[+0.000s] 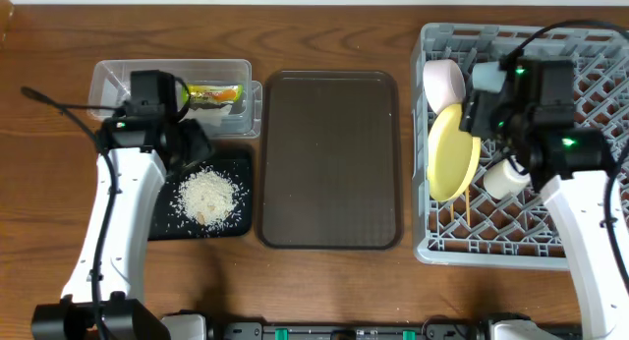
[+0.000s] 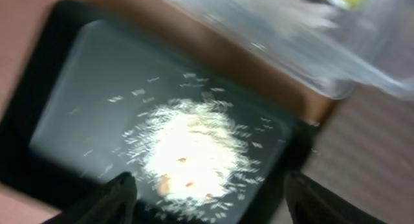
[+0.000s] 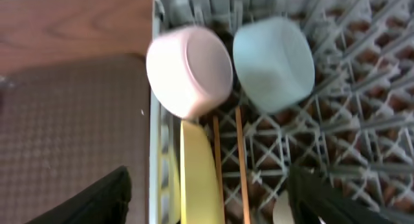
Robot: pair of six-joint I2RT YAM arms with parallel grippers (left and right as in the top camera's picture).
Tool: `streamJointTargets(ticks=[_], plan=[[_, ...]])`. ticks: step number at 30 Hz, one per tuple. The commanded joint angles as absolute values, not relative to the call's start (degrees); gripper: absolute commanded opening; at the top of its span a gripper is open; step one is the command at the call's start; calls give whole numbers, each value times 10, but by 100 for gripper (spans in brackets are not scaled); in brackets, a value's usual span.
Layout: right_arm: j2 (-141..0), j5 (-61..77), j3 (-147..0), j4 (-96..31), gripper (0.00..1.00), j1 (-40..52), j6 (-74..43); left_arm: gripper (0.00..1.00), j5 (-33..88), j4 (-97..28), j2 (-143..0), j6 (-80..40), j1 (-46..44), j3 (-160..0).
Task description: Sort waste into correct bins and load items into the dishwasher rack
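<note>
Two end effectors: both stand wide with nothing between the fingers, as each wrist view shows.
Left end effector [image 2: 217,198]: it hangs over the black tray [image 2: 58,88], at the left of the overhead frame.
Right end effector [image 3: 217,204]: it hangs over the upper left corner of the dishwasher rack [image 1: 590,65].
Waste: the rice scraps [image 1: 208,197] lie heaped in the black tray; the snack wrapper [image 1: 214,94] lies in the clear tub [image 1: 108,80] just above it.
Items: the pale pink bowl [image 3: 189,72] and light blue bowl [image 3: 273,63] lie side by side in the rack; the yellow plate [image 1: 452,151] stands on edge below them, the chopsticks [image 3: 240,159] just beside it, the white cup [image 1: 506,178] near.
Progress: we judge the sorting nearly done.
Risk at right: a careless lift could catch a bowl or tip the plate, which seems only to lean between pegs.
Risk at left: a low sweep could push loose grains over the tray rim onto the worktop [image 1: 324,26].
</note>
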State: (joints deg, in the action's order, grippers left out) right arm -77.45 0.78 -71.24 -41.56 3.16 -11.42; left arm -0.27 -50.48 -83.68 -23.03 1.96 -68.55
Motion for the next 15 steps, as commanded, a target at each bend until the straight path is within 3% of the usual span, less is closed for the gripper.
streamJointTargets(ticks=[1, 7, 15], plan=[[-764, 61, -712, -428, 82, 15, -61, 79, 55, -507, -835, -149, -11, -689], [-756, 58, -712, -498, 97, 5, -99, 81, 53, -595, -833, -125, -31, -689], [-664, 35, -644, -516, 99, 6, -124, 80, 47, -602, -720, -116, -31, -651]])
